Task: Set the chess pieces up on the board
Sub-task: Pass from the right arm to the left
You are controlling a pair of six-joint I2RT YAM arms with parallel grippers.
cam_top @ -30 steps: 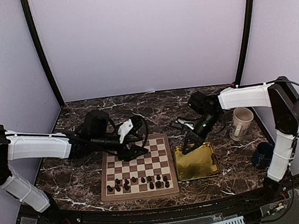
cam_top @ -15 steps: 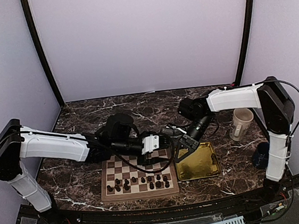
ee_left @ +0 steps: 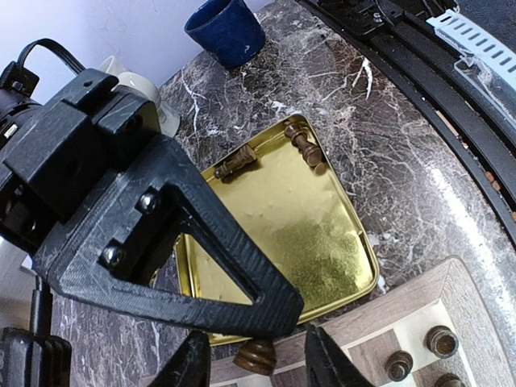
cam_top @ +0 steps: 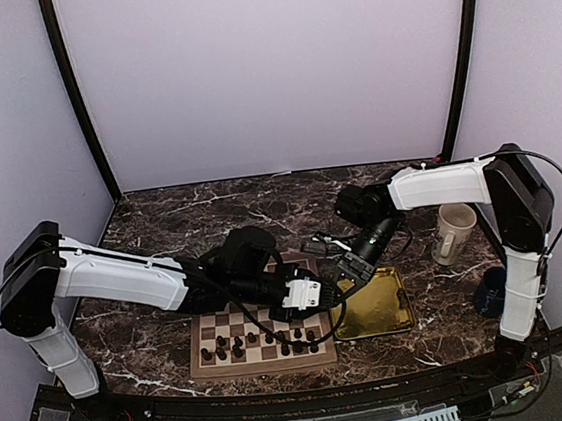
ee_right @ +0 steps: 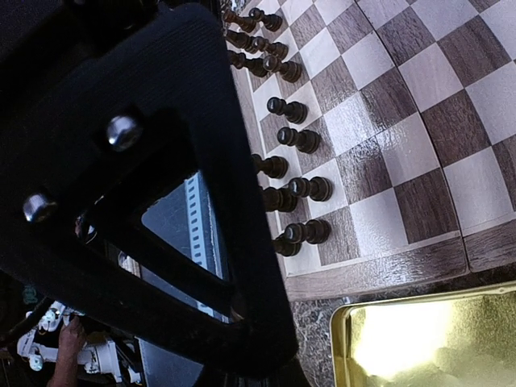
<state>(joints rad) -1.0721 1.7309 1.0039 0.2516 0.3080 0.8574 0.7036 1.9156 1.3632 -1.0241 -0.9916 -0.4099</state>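
The board [cam_top: 205,331] lies in front of the arms, with several dark chess pieces [cam_top: 265,343] standing in its near rows. My right gripper [cam_top: 346,276] hangs over the gap between board and gold tray [cam_top: 390,310], shut on a small brown chess piece [ee_left: 256,355] at its tip. My left gripper [ee_left: 258,363] reaches across the board to it. Its fingers [ee_left: 192,364] stand open on either side of that piece, with a gap on each side. Two more pieces [ee_left: 235,161] lie on their sides at the tray's far end.
A white mug [cam_top: 453,233] and a dark blue cup [cam_top: 491,291] stand to the right of the tray. In the right wrist view the board [ee_right: 403,121] with its standing pieces [ee_right: 294,137] lies just beyond the tray's corner [ee_right: 419,339].
My left arm has swung right across the board to the right gripper, and its jaws have narrowed around the piece. The right gripper shifted slightly left and then held still.
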